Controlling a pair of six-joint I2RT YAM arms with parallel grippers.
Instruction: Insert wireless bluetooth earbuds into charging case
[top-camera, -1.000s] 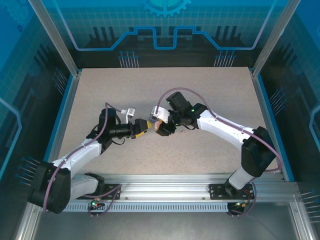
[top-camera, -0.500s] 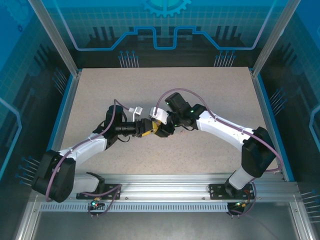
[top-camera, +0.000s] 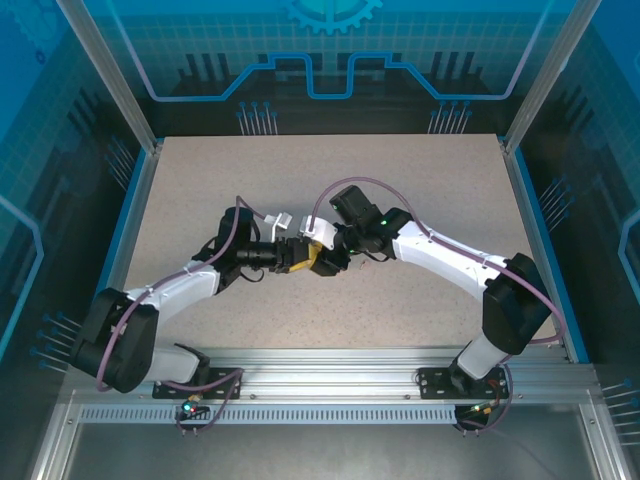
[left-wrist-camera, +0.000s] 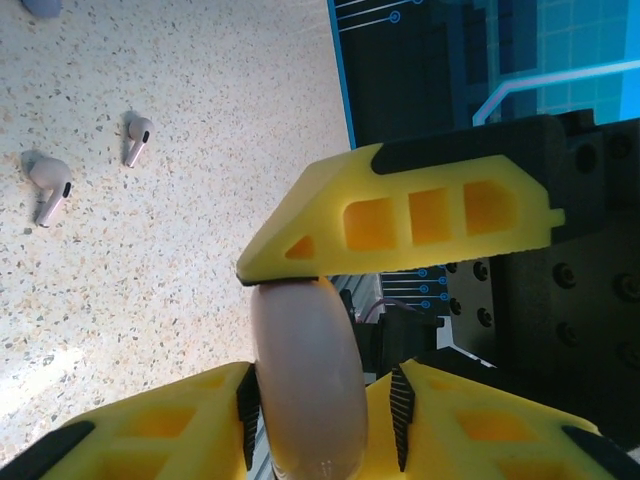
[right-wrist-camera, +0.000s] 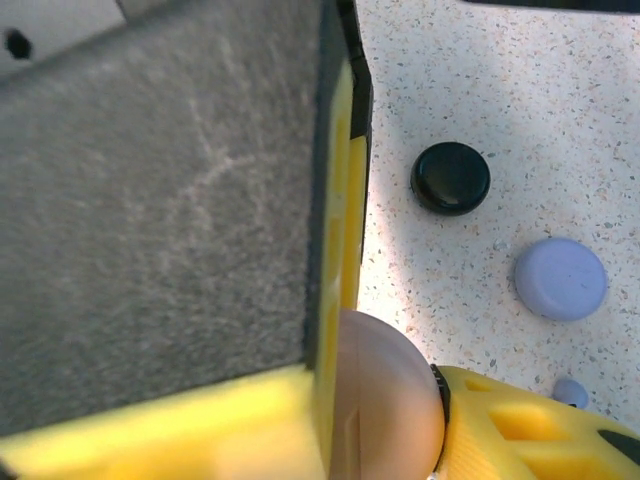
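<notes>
Two pale earbuds (left-wrist-camera: 48, 185) (left-wrist-camera: 137, 137), black case (right-wrist-camera: 451, 178), lilac case (right-wrist-camera: 560, 278) nearby; right claw (top-camera: 320, 257) grips pinkish case (left-wrist-camera: 305, 380); left claw (left-wrist-camera: 325, 410) unclear.

Speckled table (top-camera: 420, 180): pale earbuds (left-wrist-camera: 48, 185), black case (right-wrist-camera: 450, 178), lilac case (right-wrist-camera: 560, 278).

Speckled beige table (top-camera: 420, 180) — blue circuit-patterned walls (top-camera: 200, 40), aluminium frame (top-camera: 110, 75).

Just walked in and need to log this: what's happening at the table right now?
Over the middle of the table, the right pincer holds a pale pink round case. The left pincer has its jaws on either side of the same case; whether it grips it is unclear. Two pale earbuds lie loose on the table, and a black case and a lilac case sit nearby.
</notes>
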